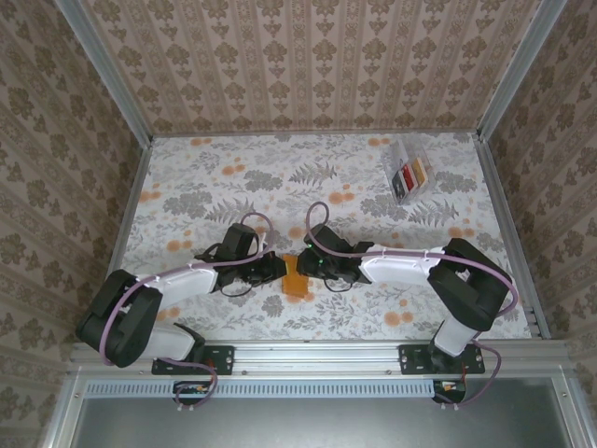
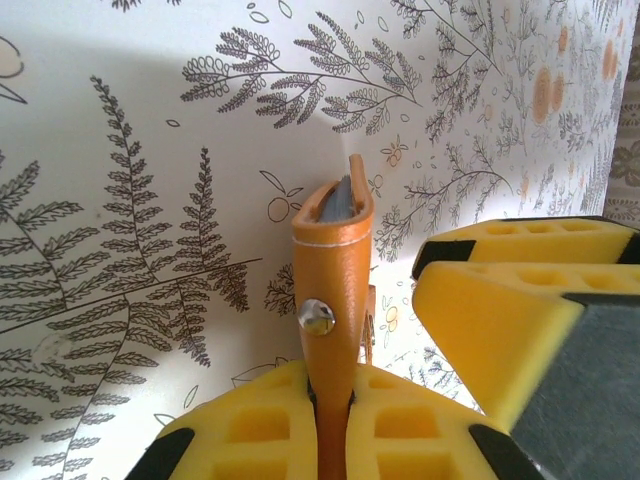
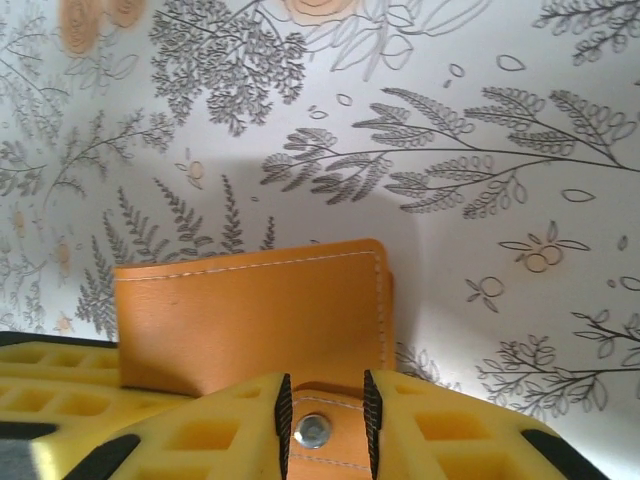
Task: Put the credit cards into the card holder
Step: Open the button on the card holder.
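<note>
The orange-tan card holder (image 1: 296,277) stands on edge at the table's near middle, held from one side only. My left gripper (image 1: 278,269) is shut on it; in the left wrist view the holder (image 2: 333,270) rises edge-on from between the yellow fingers (image 2: 260,420), and a grey sliver (image 2: 340,200) shows inside its fold. My right gripper (image 1: 312,266) is part open around the holder's snap tab (image 3: 313,432), with the holder's broad face (image 3: 250,320) just beyond. The credit cards (image 1: 412,175), red, dark and orange-yellow, lie in a clear box at the far right.
The clear plastic box (image 1: 403,159) sits near the back right corner of the floral table (image 1: 233,177). Patterned walls and metal rails enclose the table on three sides. The right gripper's yellow fingers (image 2: 510,310) crowd the left wrist view.
</note>
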Controlling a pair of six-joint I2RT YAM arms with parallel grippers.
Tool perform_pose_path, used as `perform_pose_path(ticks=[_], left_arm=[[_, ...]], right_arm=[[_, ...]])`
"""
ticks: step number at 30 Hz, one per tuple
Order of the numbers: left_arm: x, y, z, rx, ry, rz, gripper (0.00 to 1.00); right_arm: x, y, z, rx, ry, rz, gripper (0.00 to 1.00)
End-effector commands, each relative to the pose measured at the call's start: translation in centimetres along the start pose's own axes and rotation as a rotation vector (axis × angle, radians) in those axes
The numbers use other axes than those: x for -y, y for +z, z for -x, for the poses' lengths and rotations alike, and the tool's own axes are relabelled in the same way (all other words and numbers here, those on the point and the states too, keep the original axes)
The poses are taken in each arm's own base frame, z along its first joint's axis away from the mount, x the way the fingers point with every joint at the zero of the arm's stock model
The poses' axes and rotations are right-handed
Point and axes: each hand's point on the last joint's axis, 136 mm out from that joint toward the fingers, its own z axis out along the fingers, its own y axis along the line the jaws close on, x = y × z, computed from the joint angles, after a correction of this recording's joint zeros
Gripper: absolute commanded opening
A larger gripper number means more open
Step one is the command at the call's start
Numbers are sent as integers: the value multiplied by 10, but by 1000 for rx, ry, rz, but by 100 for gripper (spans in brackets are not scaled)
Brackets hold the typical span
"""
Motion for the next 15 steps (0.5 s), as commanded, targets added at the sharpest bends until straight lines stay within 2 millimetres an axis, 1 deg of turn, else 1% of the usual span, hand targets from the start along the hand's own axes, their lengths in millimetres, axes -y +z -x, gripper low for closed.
perform_pose_path(ticks=[1,4,7,11,15], left_arm=[[6,2,7,15,17,-12,0],[7,3,6,11,12,-19,0],[7,4,8,15,9,-21,0],[9,5,11,17,6,-33,0],[12,4,12,17,6,-41,0]], right_arm=[[-5,6,-5,-26,-21,4,30],[-4,14,-12,-52,-16,-2,30],[-2,17,-21,-80,-39,-17,34],[6,20,-33,-108,-88,-84,41],[14,21,-40,-127,-140,-155,43]])
